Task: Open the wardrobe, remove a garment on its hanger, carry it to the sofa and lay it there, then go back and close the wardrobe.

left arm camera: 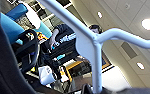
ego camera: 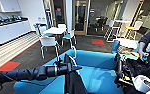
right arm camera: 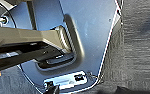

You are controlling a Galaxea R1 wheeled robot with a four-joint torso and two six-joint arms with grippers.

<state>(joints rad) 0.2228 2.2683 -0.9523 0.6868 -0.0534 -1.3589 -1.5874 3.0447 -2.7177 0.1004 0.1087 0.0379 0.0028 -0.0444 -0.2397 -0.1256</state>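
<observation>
— Where did we have the plain black soft-fabric shirt (ego camera: pixel 74 83) at that point?

— It hung from our left tool (ego camera: pixel 70 67) at the lower centre of the head frame, draped down in front of the bright turquoise-blue upholstered sofa (ego camera: pixel 96 62). The thin pale hanger (left arm camera: pixel 94 47) rose above the tool, its hook curling up against the sofa's back in the head view. In the left wrist view its white bar and stem crossed the middle of the frame, with dark cloth along the left edge.

— And the tool itself?

— The left one looked pinched on one shoulder arm of the hanger just where the shirt began. The right tool was spread wide.

— What worried us?

— Mostly the drape. The shirt hung over the sofa's near edge rather than over the seat, so we judged that a release there could let the soft cloth slide down the front to the dark carpet (ego camera: pixel 28 53). A thin hanger held at one point could also swing or twist and tip the shirt off one shoulder.

— Anything else close by?

— A person with a control rig (ego camera: pixel 147 43) stood at the right edge of the frame.
</observation>
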